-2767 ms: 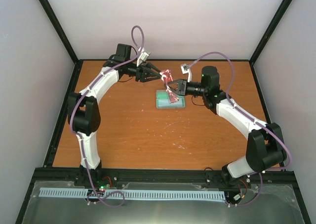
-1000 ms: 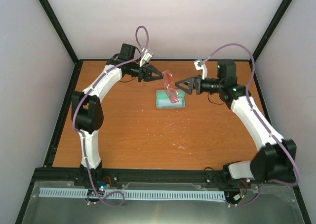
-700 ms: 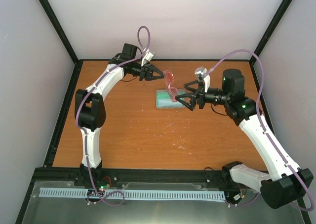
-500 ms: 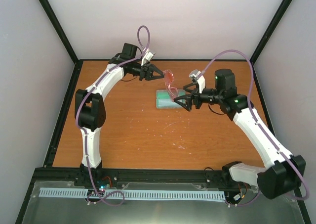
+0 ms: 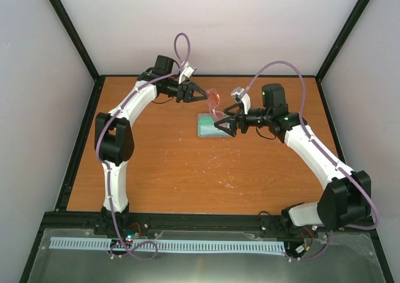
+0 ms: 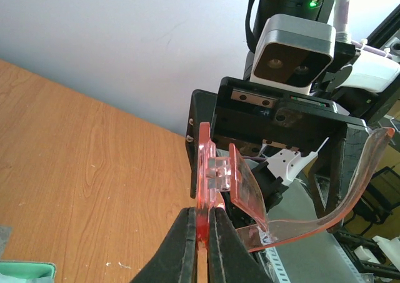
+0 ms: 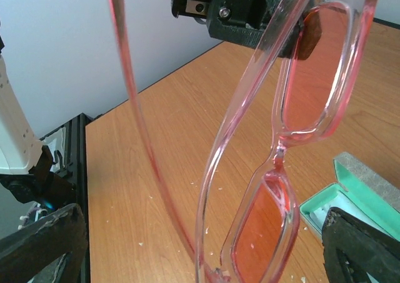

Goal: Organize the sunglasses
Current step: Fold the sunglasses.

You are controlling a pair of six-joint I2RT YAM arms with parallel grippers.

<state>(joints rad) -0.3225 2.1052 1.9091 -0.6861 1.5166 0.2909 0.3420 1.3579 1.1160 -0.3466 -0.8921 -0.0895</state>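
Left gripper point(image 6: 201, 219): clamped on the sunglasses point(image 6: 247, 192); right gripper point(image 5: 224, 125): spread wide astride them. Close softly on one arm near its hinge.

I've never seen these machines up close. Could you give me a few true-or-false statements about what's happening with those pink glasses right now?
The left claw is pinching the sunglasses. True.
The sunglasses lie inside the case. False: they are held up in the air.
The right claw is shut. False: its jaws stand wide open beside the sunglasses.
The case is open, its green lining showing. True.
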